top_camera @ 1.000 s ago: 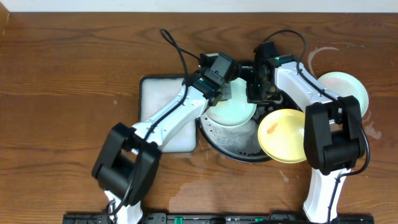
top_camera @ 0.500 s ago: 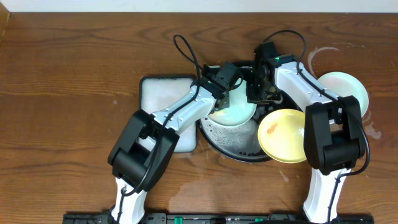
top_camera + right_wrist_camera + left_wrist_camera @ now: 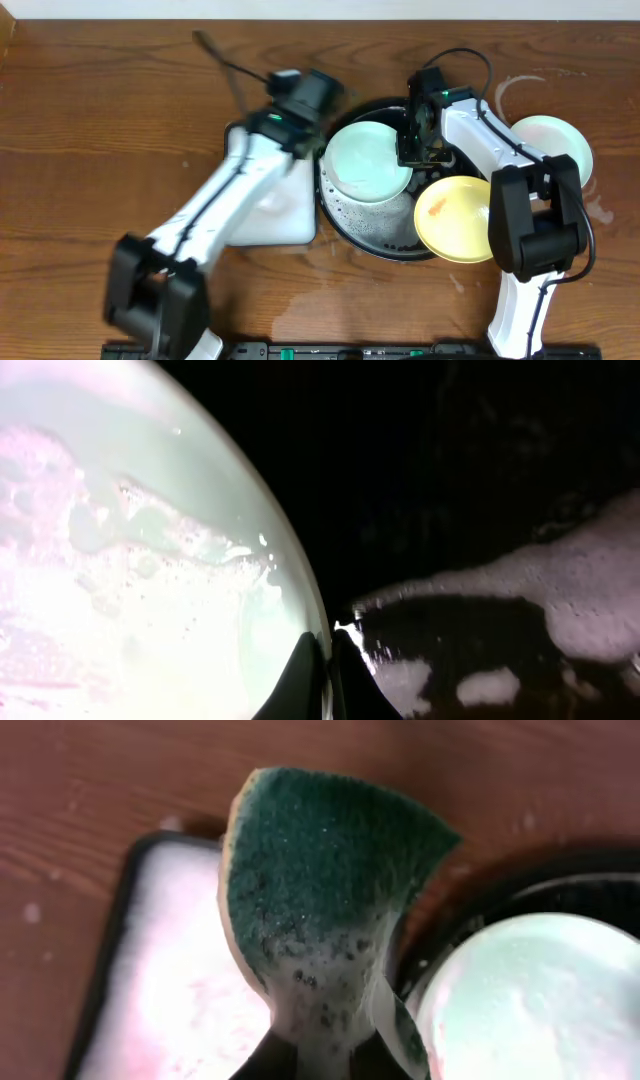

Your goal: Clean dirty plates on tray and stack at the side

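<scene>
Our left arm stretches far forward and slants right, blurred in the overhead view, its hand (image 3: 325,1055) clamped on a green sponge (image 3: 320,890). Our right arm folds back inward at the elbow, its hand (image 3: 325,665) angled downward, fingers pressed together.

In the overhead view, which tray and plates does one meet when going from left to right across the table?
White tray → soapy mint-green plate → yellow plate → second mint-green plate.
</scene>
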Available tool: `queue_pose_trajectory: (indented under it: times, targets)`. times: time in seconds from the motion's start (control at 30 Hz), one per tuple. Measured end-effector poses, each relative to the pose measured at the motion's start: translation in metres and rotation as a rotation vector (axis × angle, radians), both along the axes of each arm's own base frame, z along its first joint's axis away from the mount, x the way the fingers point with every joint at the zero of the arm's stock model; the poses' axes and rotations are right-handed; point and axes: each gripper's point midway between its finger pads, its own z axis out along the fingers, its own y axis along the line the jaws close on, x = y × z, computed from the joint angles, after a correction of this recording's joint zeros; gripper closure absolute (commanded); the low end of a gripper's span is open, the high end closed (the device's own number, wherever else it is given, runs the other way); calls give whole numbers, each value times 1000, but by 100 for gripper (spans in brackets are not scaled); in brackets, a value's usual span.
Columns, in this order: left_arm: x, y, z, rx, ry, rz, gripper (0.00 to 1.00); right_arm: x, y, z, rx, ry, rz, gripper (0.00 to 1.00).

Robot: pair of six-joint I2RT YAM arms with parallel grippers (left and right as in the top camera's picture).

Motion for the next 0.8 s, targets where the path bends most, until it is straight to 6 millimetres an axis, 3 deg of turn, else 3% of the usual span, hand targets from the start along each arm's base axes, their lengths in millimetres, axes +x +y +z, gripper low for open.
queue_pose_trajectory:
  times: [0.13, 0.3, 0.47, 0.63, 0.8]
  targets:
    - [0, 42, -1, -113, 82, 57, 93, -7, -12, 22, -93, -30, 7, 99]
    - [-9, 77, -18, -179, 203, 89, 93, 2, -29, 93, -225, -238, 4, 99]
    - [-12, 77, -19, -201, 229, 43, 92, 0, -26, 145, -323, -403, 38, 99]
    - [-14, 74, -23, -206, 241, 14, 92, -4, -20, 176, -441, -515, 75, 99]
    - [-24, 74, -40, -197, 279, -2, 93, -7, -13, 201, -593, -610, 153, 99]
